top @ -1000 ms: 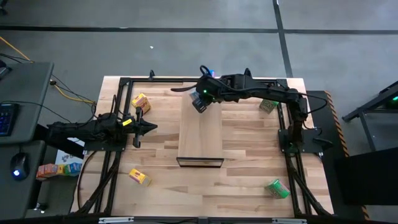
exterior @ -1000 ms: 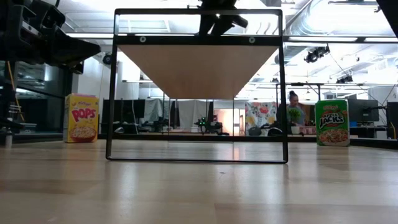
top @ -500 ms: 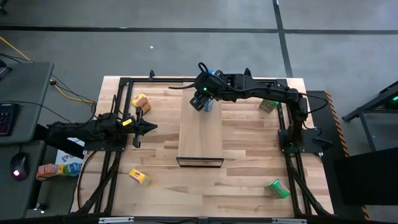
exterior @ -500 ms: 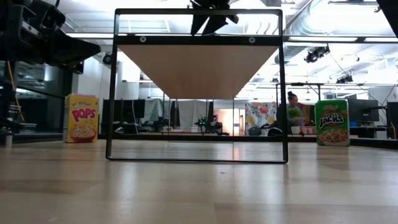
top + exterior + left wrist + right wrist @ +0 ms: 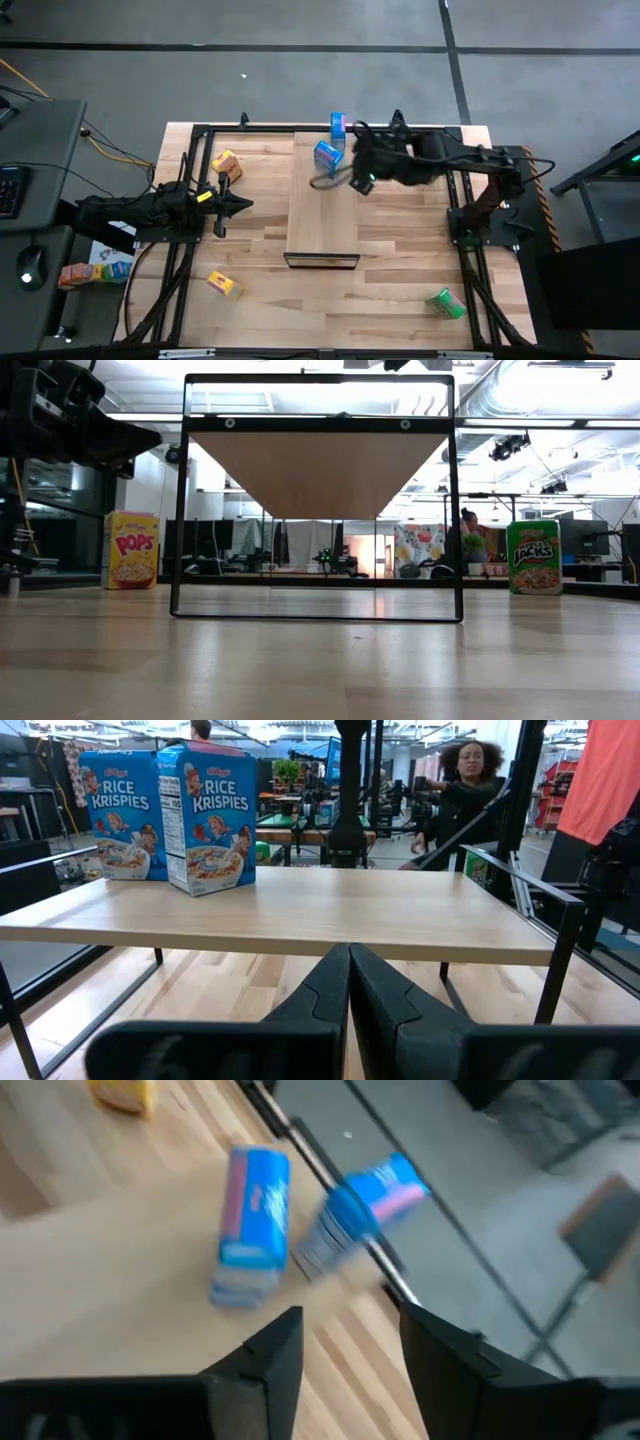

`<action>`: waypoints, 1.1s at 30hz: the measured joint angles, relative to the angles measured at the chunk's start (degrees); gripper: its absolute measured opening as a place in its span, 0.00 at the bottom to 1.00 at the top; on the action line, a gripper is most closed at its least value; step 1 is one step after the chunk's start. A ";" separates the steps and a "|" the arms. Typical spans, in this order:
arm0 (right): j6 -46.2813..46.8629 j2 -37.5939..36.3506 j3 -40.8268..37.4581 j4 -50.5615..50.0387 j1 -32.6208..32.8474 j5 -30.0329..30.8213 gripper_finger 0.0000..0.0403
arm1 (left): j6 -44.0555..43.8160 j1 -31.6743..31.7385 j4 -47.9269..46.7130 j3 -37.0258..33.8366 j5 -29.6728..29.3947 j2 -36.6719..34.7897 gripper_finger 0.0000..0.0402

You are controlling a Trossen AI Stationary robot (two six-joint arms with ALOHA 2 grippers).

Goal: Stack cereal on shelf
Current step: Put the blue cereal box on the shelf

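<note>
— Cereal first: where do you see the boxes?

— From above I count two blue Rice Krispies boxes (image 5: 327,155) (image 5: 338,125) standing one just in front of the other at the far end of the shelf (image 5: 322,215). On the desk (image 5: 400,290) I have a yellow box (image 5: 226,164) far left, another yellow box (image 5: 224,285) near left, and a green box (image 5: 446,303) near right.

— And the right claw?

— My right claw (image 5: 365,183) hangs just beside the shelf's right edge, near the blue boxes. Its fingers (image 5: 270,1355) are spread apart with nothing between them.

— The left one?

— My left claw (image 5: 235,206) waits over the desk's left side, well apart from the shelf, fingers (image 5: 325,995) pressed together and empty.

— Anything behind?

— A person (image 5: 465,780) at the desks beyond.
</note>
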 joint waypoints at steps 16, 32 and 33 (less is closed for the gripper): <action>21.50 -20.26 -35.27 0.18 10.46 7.19 0.01 | 0.00 0.00 0.00 0.00 -0.01 0.00 0.01; -7.17 -44.46 -79.30 68.65 8.77 -16.71 0.00 | 0.00 0.00 0.00 0.02 0.02 -0.02 0.01; -8.53 -44.49 -81.01 72.21 8.14 -18.07 0.00 | 0.00 0.00 0.00 0.00 0.00 -0.02 0.01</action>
